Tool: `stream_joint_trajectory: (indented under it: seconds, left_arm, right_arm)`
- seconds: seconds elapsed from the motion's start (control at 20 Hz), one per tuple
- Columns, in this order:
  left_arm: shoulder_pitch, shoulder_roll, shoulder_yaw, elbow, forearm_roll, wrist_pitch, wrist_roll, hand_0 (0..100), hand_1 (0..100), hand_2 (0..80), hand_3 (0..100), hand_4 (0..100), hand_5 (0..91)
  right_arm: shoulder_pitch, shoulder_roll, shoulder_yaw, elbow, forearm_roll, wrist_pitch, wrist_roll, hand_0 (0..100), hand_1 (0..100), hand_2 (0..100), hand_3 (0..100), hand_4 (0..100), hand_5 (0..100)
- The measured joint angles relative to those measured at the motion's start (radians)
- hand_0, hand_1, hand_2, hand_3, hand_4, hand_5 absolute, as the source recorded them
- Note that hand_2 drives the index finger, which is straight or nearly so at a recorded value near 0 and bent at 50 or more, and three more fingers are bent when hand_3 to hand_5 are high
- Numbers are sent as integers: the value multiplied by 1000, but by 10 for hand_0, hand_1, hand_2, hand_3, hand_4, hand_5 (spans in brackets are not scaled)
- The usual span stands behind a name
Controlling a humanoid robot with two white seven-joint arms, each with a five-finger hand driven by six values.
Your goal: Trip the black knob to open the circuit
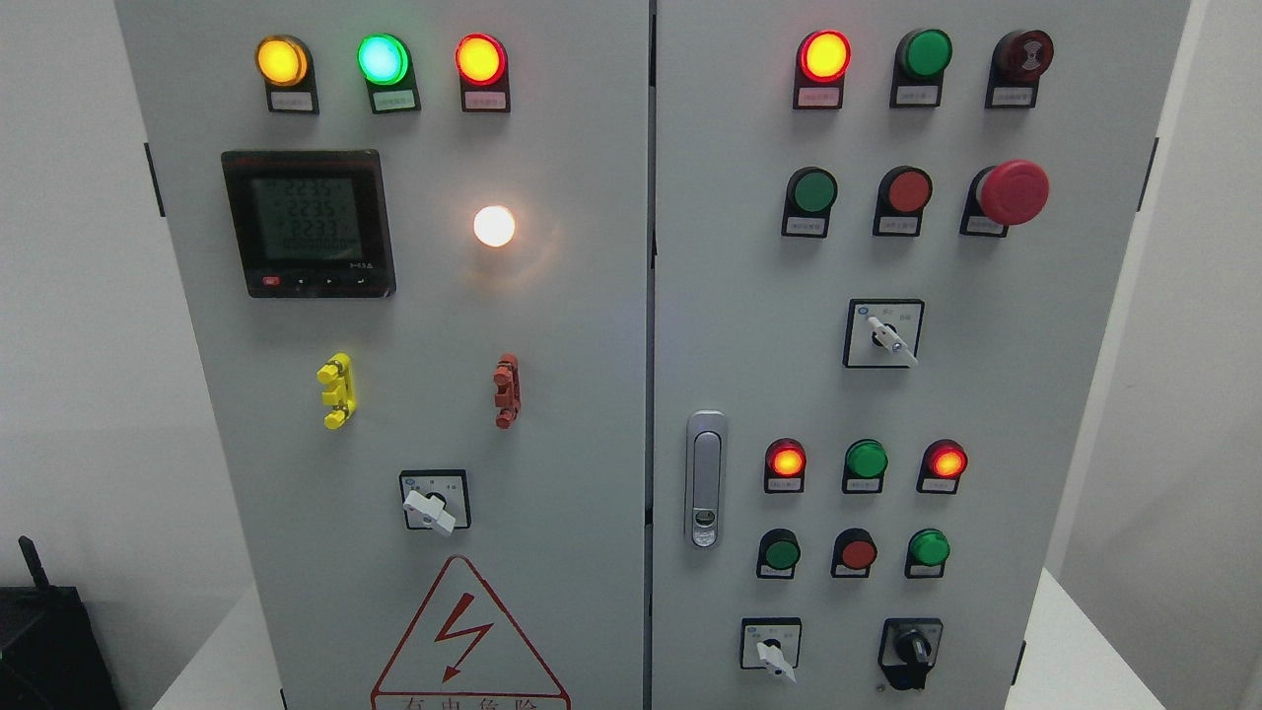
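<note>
Setting: white walls behind a grey control cabinet with two doors, standing on a white surface
Hands: neither robot hand shows anywhere in the head view, so whether their fingers are spread or curled cannot be told, and places can only be given across the panel
Black knob: the black knob sits at the bottom of the right door, at the right end of the lowest row, its handle upright
Neighbour: a white-handled selector is beside it to the left, well apart, pointing down and right
Above the knob: a row of green, red and green buttons, then a row of lamps with the two outer red ones lit
Door handle: a silver latch stands near the right door's left edge
Left door: a digital meter with lit digits, a glowing white lamp, and a lightning warning triangle at the bottom
Lower left corner: a dark object, partly cut off
</note>
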Motion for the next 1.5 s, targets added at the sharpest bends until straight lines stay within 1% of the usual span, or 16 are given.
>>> stream_joint_trajectory:
  seconds: [0.05, 0.1, 0.15, 0.2, 0.25, 0.3, 0.4, 0.45, 0.65, 0.75, 0.8, 0.9, 1.05, 1.15, 1.3, 1.5]
  left_arm:
    - [0, 0, 0, 0, 0, 0, 0, 120, 389, 0, 0, 0, 0]
    - [0, 0, 0, 0, 0, 0, 0, 120, 389, 0, 0, 0, 0]
    - [0, 0, 0, 0, 0, 0, 0, 120, 389, 0, 0, 0, 0]
    - [0, 0, 0, 0, 0, 0, 0, 120, 389, 0, 0, 0, 0]
    - [0, 0, 0, 0, 0, 0, 0, 120, 389, 0, 0, 0, 0]
    - [0, 0, 0, 0, 0, 0, 0, 120, 389, 0, 0, 0, 0]
    - [0, 0, 0, 0, 0, 0, 0, 120, 389, 0, 0, 0, 0]
    - [0, 0, 0, 0, 0, 0, 0, 120, 389, 0, 0, 0, 0]
    - [0, 0, 0, 0, 0, 0, 0, 120, 389, 0, 0, 0, 0]
    - [0, 0, 0, 0, 0, 0, 0, 120, 389, 0, 0, 0, 0]
    - [0, 0, 0, 0, 0, 0, 0, 120, 389, 0, 0, 0, 0]
    - [0, 0, 0, 0, 0, 0, 0, 120, 389, 0, 0, 0, 0]
    - [0, 0, 0, 0, 0, 0, 0, 120, 389, 0, 0, 0, 0]
    - [0, 0, 0, 0, 0, 0, 0, 120, 389, 0, 0, 0, 0]
    - [0, 0, 0, 0, 0, 0, 0, 120, 389, 0, 0, 0, 0]
    - [0, 0, 0, 0, 0, 0, 0, 120, 389, 0, 0, 0, 0]
  right_arm:
    - [6, -3, 6, -48, -4, -7, -8, 0, 0, 0, 205, 193, 152]
    - [9, -5, 12, -87, -7, -14, -14, 0, 0, 0, 226, 214, 170]
    - [12, -7, 16, -125, -9, -19, -21, 0, 0, 0, 301, 277, 230]
    - [12, -9, 21, -165, -12, -24, -28, 0, 0, 0, 357, 319, 270]
    - [12, -11, 25, -202, -13, -29, -38, 0, 0, 0, 384, 337, 284]
    - [10, -13, 29, -234, -15, -33, -46, 0, 0, 0, 477, 381, 332]
    - [3, -15, 35, -297, -17, -40, -56, 0, 0, 0, 551, 436, 421]
    - [0, -18, 39, -329, -18, -43, -58, 0, 0, 0, 577, 477, 469]
    - [-14, -32, 48, -429, -19, -68, -65, 0, 0, 0, 603, 515, 525]
    - [-20, -38, 52, -475, -19, -74, -68, 0, 0, 0, 626, 597, 582]
    - [-23, -40, 54, -494, -19, -75, -71, 0, 0, 0, 631, 611, 599]
    - [-34, -46, 56, -536, -19, -78, -85, 0, 0, 0, 685, 695, 701]
    - [-56, -57, 55, -584, -18, -77, -113, 0, 0, 0, 780, 777, 816]
    - [-71, -64, 51, -612, -17, -67, -121, 0, 0, 0, 836, 822, 883]
    - [-87, -72, 45, -649, -17, -42, -131, 0, 0, 0, 920, 880, 939]
    - [-114, -80, 39, -690, -16, -11, -144, 0, 0, 0, 985, 916, 960]
